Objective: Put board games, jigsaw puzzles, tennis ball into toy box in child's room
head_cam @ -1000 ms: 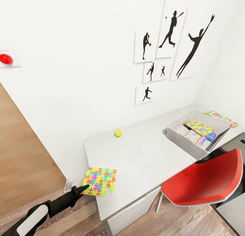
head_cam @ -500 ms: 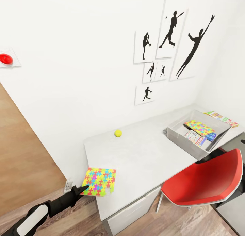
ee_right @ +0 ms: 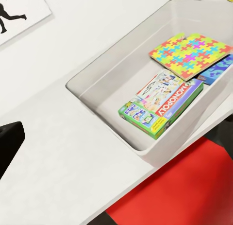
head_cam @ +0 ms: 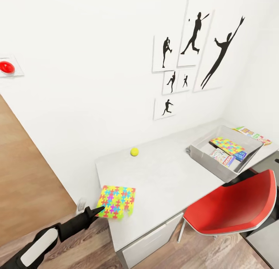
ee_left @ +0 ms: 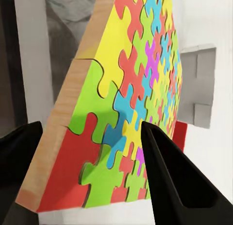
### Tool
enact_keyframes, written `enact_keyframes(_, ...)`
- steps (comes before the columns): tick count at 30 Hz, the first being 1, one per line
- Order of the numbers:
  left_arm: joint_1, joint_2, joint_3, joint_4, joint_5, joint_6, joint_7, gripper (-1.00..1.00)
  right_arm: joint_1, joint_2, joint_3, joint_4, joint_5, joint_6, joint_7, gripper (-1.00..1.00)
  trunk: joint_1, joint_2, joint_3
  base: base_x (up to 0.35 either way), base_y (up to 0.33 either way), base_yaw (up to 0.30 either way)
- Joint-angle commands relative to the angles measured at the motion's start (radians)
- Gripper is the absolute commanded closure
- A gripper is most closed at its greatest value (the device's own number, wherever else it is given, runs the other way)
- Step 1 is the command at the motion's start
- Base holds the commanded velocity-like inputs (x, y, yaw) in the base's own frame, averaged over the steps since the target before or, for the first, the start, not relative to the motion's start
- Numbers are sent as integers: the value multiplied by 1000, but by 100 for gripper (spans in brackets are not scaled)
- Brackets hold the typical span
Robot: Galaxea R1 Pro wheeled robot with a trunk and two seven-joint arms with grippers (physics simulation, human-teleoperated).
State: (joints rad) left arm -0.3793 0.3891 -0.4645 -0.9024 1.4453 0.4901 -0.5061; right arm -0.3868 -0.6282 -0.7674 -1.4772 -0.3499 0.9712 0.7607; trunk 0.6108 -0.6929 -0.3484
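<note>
With our left claw (ee_left: 92, 152) clamped on the jigsaw puzzle's (head_cam: 117, 201) near edge, we see the toy box (head_cam: 201, 152) far along the tabletop (head_cam: 166, 180), nearer our right arm.

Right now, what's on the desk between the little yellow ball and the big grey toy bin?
Nothing. In the head view, bare pale grey desk top runs from the small yellow-green tennis ball to the shallow light grey toy bin.

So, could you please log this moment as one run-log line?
left pincer: shut on jigsaw puzzle, lifting | toy box: puzzle, two games inside | tennis ball: on table
</note>
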Motion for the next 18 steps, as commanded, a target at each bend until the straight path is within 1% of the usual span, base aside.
enact_keyframes(1, -1, 1, -3, -14, 9, 4, 2, 100, -1, -1, -1, 0, 3, 4, 6, -100, 0, -1, -1, 0, 0, 0)
enact_keyframes(9, -1, 2, 0, -115, 9, 4, 2, 100, -1, -7, -1, -1, 3, 4, 5, -100, 0, -1, -1, 0, 0, 0)
enact_keyframes(18, -1, 5, 1, -174, 9, 4, 3, 100, -1, -8, -11, -1, 2, 4, 6, -100, 0, -1, -1, 0, 0, 0)
